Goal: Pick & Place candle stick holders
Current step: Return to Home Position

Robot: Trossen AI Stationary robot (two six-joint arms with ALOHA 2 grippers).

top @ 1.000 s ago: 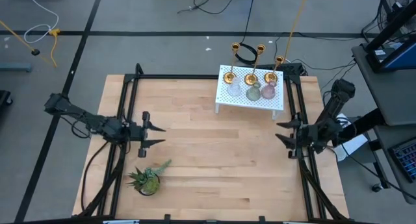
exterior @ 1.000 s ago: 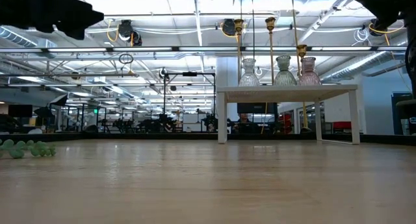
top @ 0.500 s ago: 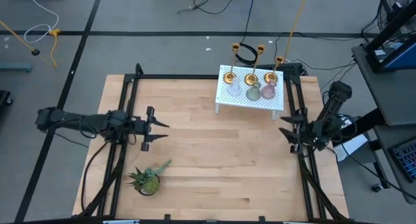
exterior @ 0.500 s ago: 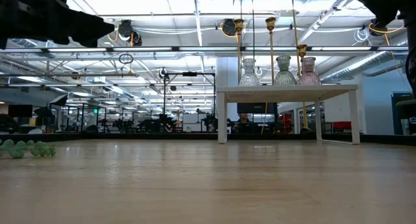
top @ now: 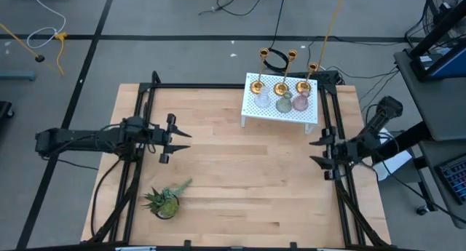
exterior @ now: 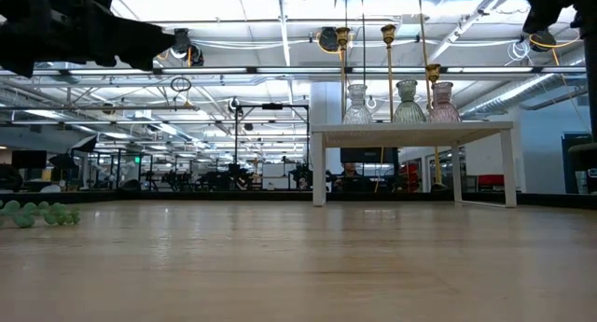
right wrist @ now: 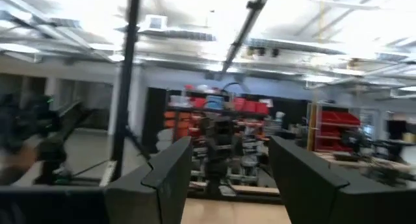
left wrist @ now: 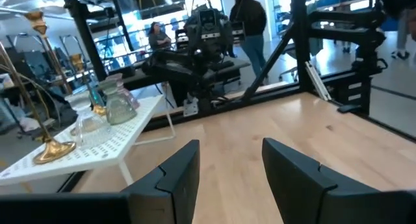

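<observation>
Well ahead of the left gripper's [top: 177, 139] parted fingers [left wrist: 174, 176] and off to their side, I count six candle stick holders [top: 282, 95] on one white shelf [top: 251, 111], none of them near either pair of fingertips. Three are brass holders [top: 255, 84], shiny gold with round bases and thin stems, lined up along the shelf's far edge. Three are glass holders [exterior: 407, 103], squat and ribbed: clear, greenish and pinkish, in a row just in front of the brass ones. The shelf top is perforated and stands on four thin legs.

My right gripper [top: 314, 150] hovers by the table's [top: 240, 171] right rail with its fingers [right wrist: 166, 169] spread, gripping nothing; the shelf lies beside it, toward the far edge. The left fingers are likewise released and hold nothing. One spiky green potted plant [top: 164, 200] sits on the pale wood planks, behind and to the side of the left fingers.

Against a second ago, the left gripper is slightly nearer the far edge; holders, shelf and plant have not shifted.
</observation>
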